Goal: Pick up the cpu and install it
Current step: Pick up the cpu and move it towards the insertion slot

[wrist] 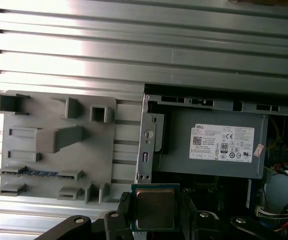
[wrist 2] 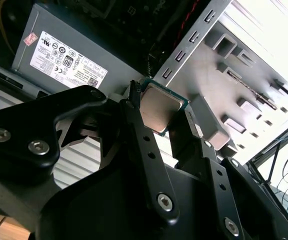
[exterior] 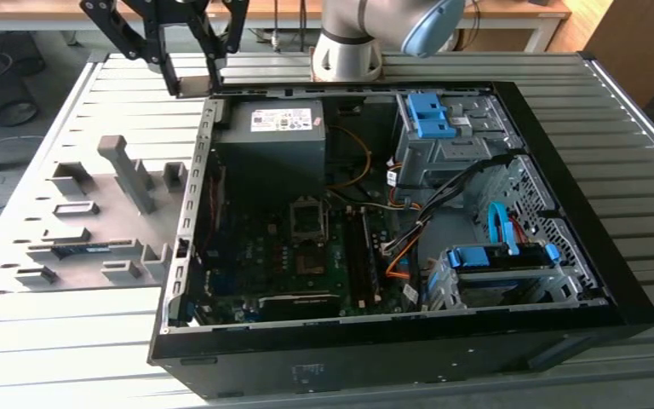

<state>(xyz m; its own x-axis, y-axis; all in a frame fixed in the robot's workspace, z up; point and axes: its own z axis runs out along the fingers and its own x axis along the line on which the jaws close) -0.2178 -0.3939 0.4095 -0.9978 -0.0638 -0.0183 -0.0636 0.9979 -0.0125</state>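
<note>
The cpu is a small square chip with a dull silver face and a thin green rim. It sits clamped between the black fingers of my gripper, which is shut on it. In the first wrist view the cpu hangs above the far corner of the open computer case, held by the gripper. In the exterior view the gripper hovers over the case's far corner on the exterior view's left, high above the table. The dark square socket frame lies on the motherboard, well away from the gripper.
A grey power supply fills the case corner below the gripper. A grey parts holder with a green memory stick lies beside the case on the slatted table. Cables and blue drive bays crowd the case's other side.
</note>
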